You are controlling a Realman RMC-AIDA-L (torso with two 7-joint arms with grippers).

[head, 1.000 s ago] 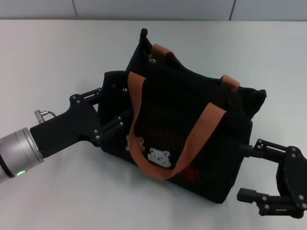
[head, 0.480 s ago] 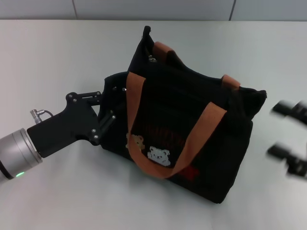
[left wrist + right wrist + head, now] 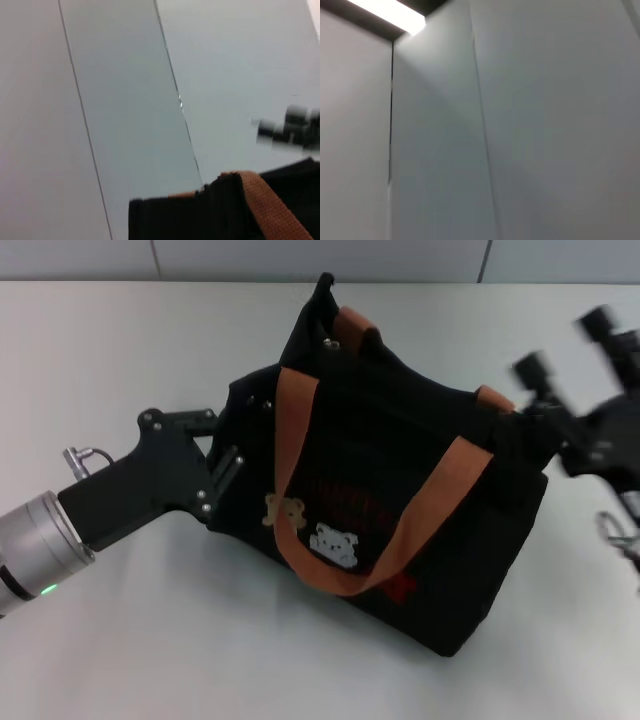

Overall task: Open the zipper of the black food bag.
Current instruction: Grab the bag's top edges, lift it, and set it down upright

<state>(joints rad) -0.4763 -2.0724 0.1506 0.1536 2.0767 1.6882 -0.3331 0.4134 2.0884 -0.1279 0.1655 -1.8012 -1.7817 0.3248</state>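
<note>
The black food bag [image 3: 400, 510] stands on the white table, its orange-brown handles [image 3: 290, 430] draped over the bear patches. Its zipper [image 3: 405, 380] runs along the top mouth, and a small metal piece [image 3: 328, 343] glints at the far end. My left gripper [image 3: 222, 445] is at the bag's left end, shut on the fabric there. My right gripper [image 3: 565, 345] hovers open and blurred above the bag's right end, holding nothing. The left wrist view catches the bag's top edge [image 3: 200, 210], one handle [image 3: 265, 205] and the distant right gripper [image 3: 290, 132].
The white table [image 3: 120, 350] surrounds the bag, with a grey wall strip [image 3: 300, 258] along its far edge. A loose cable loop [image 3: 620, 535] hangs below my right wrist. The right wrist view shows only wall panels and a ceiling light [image 3: 390, 12].
My right arm swung up from the table's near right to above the bag's right end. The bag and my left gripper rose slightly.
</note>
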